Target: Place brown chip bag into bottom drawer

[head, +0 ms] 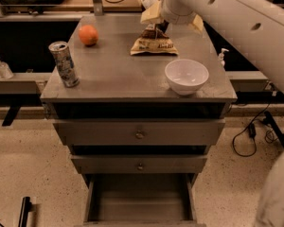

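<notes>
The brown chip bag (153, 42) stands upright on the grey cabinet top (118, 74), just behind and to the left of the white bowl (186, 75), its dark foil framed by tan-yellow edges and a pale printed panel across the front. The white arm's gripper (156, 29) sits at the bag's upper end, behind the bowl; it is fully open, and does not have hold of the bag. Well to the left of the bowl stand an orange (88, 34) and a patterned drink can (64, 64). Below the bowl, the bottom drawer (139, 200) is pulled out, showing a plain grey inside.
</notes>
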Robot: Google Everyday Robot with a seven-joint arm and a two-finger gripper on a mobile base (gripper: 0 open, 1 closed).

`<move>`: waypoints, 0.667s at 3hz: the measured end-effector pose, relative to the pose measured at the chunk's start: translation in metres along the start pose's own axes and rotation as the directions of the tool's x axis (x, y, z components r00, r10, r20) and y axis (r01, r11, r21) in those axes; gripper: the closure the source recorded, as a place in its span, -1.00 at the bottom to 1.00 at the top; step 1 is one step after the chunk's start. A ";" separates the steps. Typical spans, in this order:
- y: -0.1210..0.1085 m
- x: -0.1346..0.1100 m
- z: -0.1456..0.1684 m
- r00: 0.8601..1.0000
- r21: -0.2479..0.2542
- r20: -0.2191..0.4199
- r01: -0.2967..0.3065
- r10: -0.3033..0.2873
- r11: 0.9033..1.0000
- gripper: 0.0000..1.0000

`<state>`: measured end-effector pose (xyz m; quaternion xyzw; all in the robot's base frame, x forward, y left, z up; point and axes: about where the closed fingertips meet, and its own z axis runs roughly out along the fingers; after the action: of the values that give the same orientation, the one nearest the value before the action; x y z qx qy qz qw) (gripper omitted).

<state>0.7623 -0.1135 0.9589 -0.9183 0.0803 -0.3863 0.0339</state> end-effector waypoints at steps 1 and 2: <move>-0.016 0.009 0.045 1.000 0.009 -0.008 0.015 -0.015 1.000 -1.00; -0.032 0.016 0.083 1.000 0.022 -0.023 -0.002 0.002 1.000 -1.00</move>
<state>0.8370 -0.0851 0.9163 -0.9133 0.0773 -0.3974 0.0433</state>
